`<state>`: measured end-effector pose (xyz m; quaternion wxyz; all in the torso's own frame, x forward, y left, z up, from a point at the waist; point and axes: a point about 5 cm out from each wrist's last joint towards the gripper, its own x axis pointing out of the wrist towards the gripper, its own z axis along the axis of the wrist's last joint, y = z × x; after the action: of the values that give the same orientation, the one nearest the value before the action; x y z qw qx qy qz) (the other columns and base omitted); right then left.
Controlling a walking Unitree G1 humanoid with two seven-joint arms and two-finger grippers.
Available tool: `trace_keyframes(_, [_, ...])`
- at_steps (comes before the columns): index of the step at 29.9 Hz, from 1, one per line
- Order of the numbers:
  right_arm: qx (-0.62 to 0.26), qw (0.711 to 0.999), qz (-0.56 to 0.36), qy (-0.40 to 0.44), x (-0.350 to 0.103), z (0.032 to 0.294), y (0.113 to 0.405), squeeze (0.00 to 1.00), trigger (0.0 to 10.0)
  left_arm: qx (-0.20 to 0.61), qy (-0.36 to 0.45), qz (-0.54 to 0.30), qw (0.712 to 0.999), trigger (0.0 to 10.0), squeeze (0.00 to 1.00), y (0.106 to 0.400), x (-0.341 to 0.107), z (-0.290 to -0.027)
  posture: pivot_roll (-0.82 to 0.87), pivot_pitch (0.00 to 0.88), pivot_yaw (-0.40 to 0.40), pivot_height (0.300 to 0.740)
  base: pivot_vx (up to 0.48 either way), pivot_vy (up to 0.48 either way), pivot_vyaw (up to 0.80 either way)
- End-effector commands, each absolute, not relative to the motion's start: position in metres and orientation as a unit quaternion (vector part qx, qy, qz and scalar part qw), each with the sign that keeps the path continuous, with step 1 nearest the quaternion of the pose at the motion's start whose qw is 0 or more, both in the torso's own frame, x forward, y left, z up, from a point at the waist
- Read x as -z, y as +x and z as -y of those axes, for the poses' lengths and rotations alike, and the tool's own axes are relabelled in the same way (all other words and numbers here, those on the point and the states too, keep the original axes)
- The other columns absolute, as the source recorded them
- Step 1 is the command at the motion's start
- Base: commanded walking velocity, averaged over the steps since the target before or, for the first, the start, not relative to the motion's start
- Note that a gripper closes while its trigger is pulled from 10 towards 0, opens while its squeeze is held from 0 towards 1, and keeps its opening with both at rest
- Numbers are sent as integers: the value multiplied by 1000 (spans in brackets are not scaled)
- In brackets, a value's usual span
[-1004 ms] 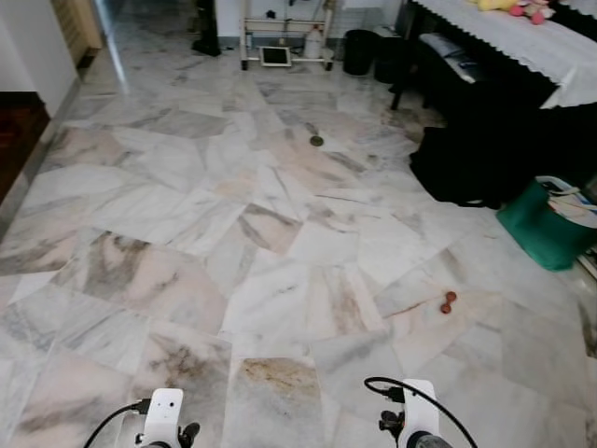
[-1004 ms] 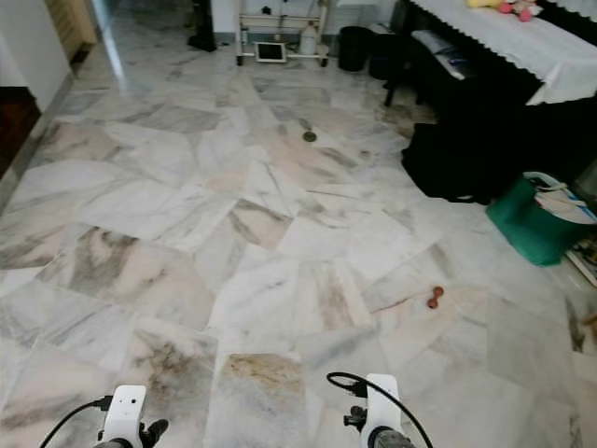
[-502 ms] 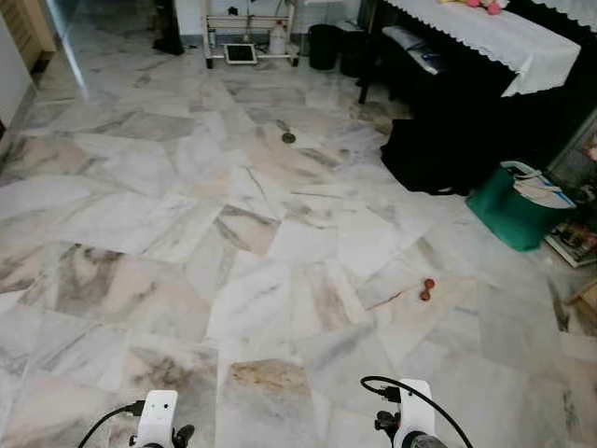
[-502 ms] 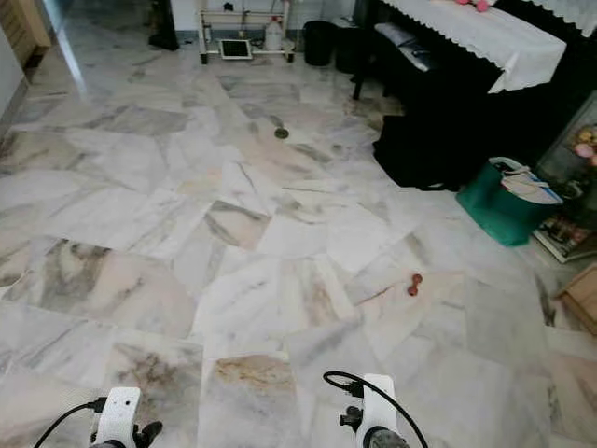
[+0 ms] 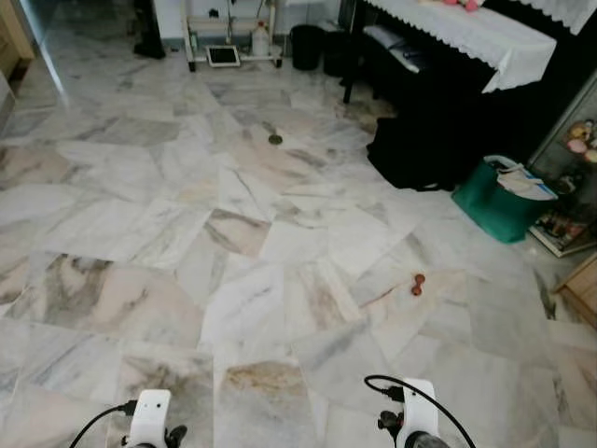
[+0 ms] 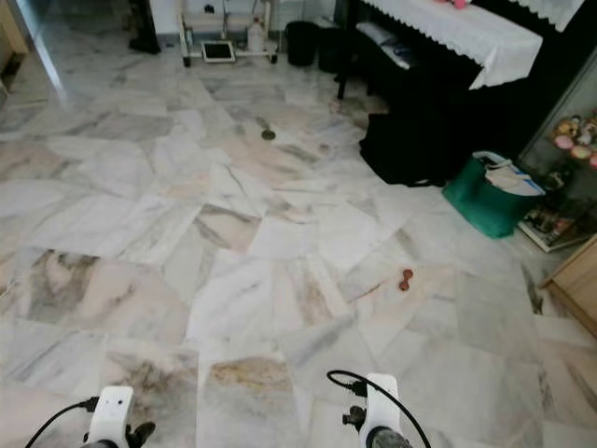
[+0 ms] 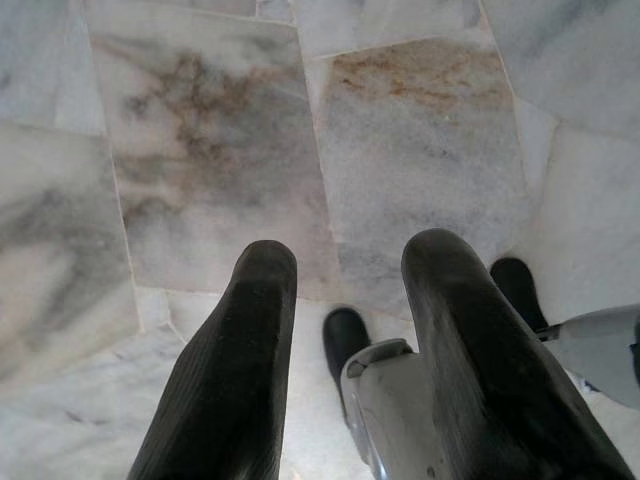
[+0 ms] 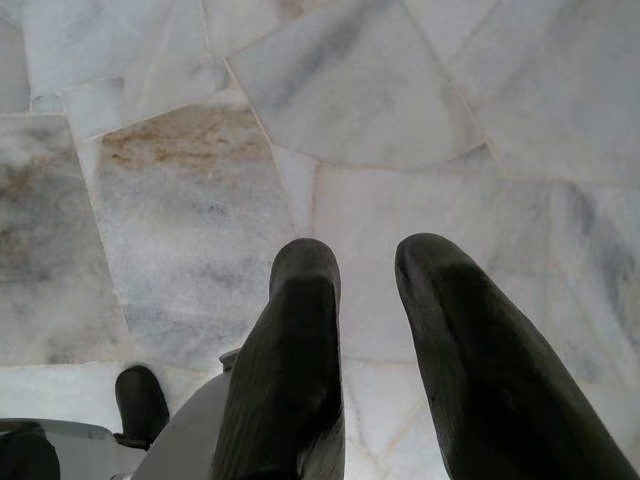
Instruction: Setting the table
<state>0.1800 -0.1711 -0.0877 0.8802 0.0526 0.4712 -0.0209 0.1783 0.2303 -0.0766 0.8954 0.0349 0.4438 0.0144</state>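
Both the left gripper [image 7: 345, 275] and right gripper [image 8: 365, 265] hang empty, rounded black fingers slightly parted, above glossy veined marble floor [image 5: 233, 233].

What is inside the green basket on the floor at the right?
The green basket holds a stack of papers or booklets rising above its rim. Anything beneath that stack is hidden by the papers and the basket's wall. A black bag sits beside it.
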Motion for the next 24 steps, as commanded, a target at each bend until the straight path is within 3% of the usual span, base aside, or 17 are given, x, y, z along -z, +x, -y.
trace_keyframes(1, [26, 880, -470, 53, 87, 174, 181, 0, 10000, -3, 51, -457, 888, 10000, 0, 176, 79, -226, -16, 0, -68, 740, 0, 0, -756])
trace_keyframes(7, [25, 881, -470, 52, 87, 175, 180, 0, 10000, -4, 53, -460, 887, 10000, 0, 174, 81, -225, -16, 0, -68, 740, 0, -320, -756])
trace_keyframes(24, [25, 881, -469, 51, 87, 174, 181, 0, 10000, -17, 40, -460, 887, 10000, 0, 163, 83, -234, -1, 0, -72, 740, 0, 0, -757])
